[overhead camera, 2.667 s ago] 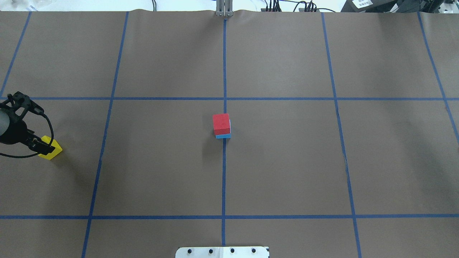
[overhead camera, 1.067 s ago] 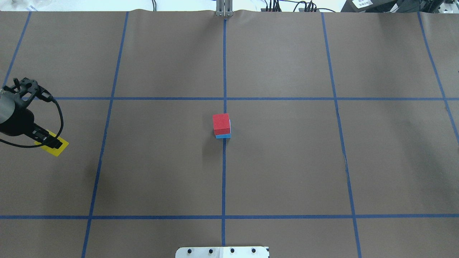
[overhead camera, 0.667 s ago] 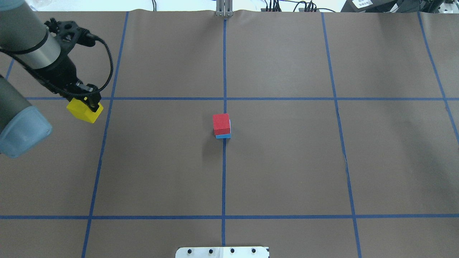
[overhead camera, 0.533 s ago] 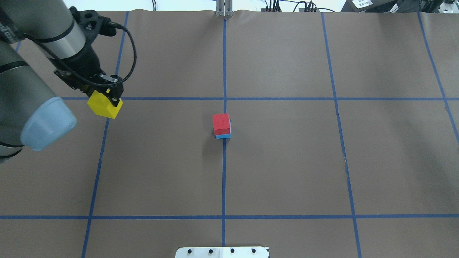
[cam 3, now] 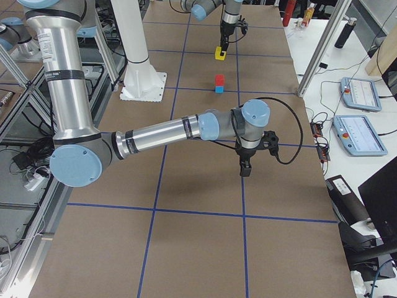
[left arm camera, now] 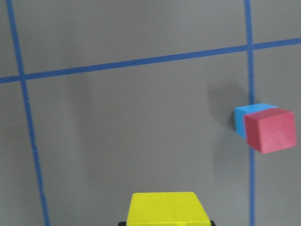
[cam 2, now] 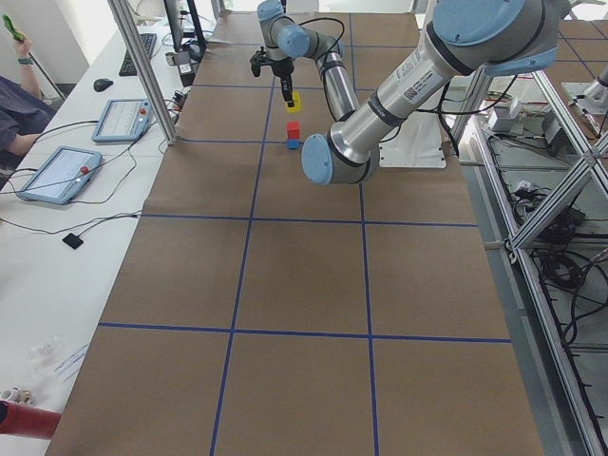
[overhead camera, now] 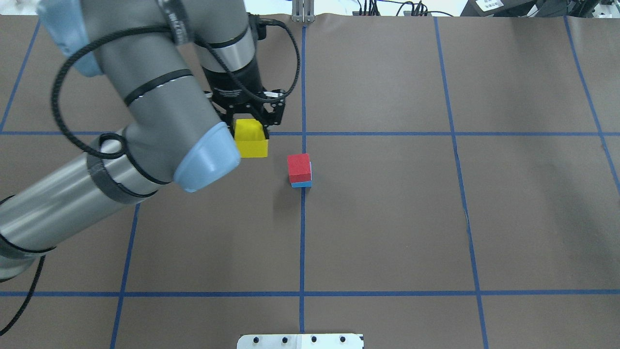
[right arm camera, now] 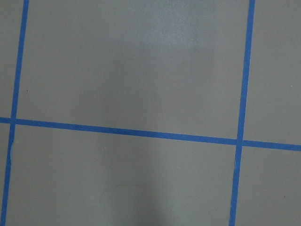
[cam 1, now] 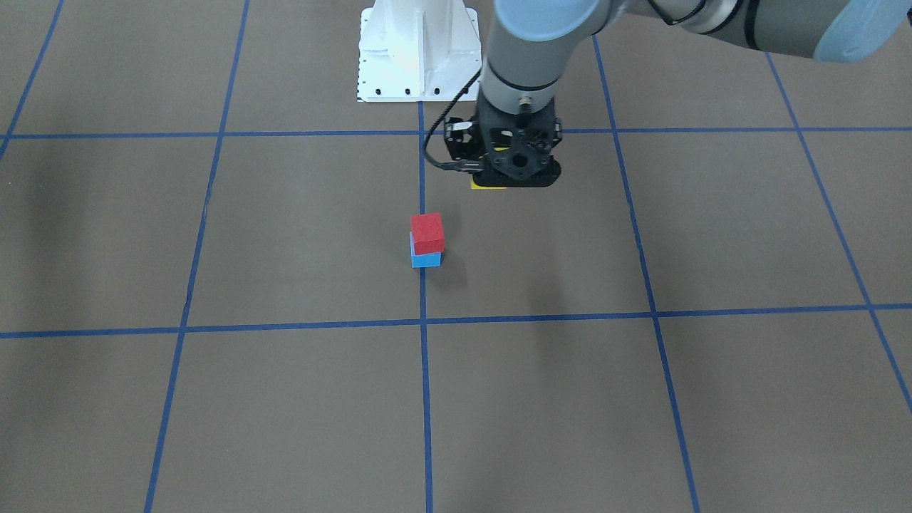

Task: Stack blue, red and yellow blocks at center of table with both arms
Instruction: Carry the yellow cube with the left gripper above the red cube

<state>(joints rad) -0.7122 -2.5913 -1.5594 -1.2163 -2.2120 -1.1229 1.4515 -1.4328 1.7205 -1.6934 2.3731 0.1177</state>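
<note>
A red block (overhead camera: 299, 167) sits on a blue block (overhead camera: 301, 183) at the table's centre, the red one slightly offset. My left gripper (overhead camera: 250, 132) is shut on a yellow block (overhead camera: 250, 140) and holds it above the table, just left of the stack. In the left wrist view the yellow block (left arm camera: 163, 209) is at the bottom edge, with the red block (left arm camera: 269, 130) and blue block (left arm camera: 247, 117) at the right. My right gripper (cam 3: 244, 167) shows only in the exterior right view, low over bare table, and I cannot tell if it is open.
The robot's white base plate (cam 1: 417, 50) is at the near table edge. Blue tape lines (overhead camera: 302, 242) grid the brown table cover. Operator tablets (cam 3: 356, 93) and frame posts (cam 3: 316, 46) stand along the far side.
My left gripper has lifted the yellow block from the far left of the table and carried it right, up to the red and blue stack. The stack has not moved.
</note>
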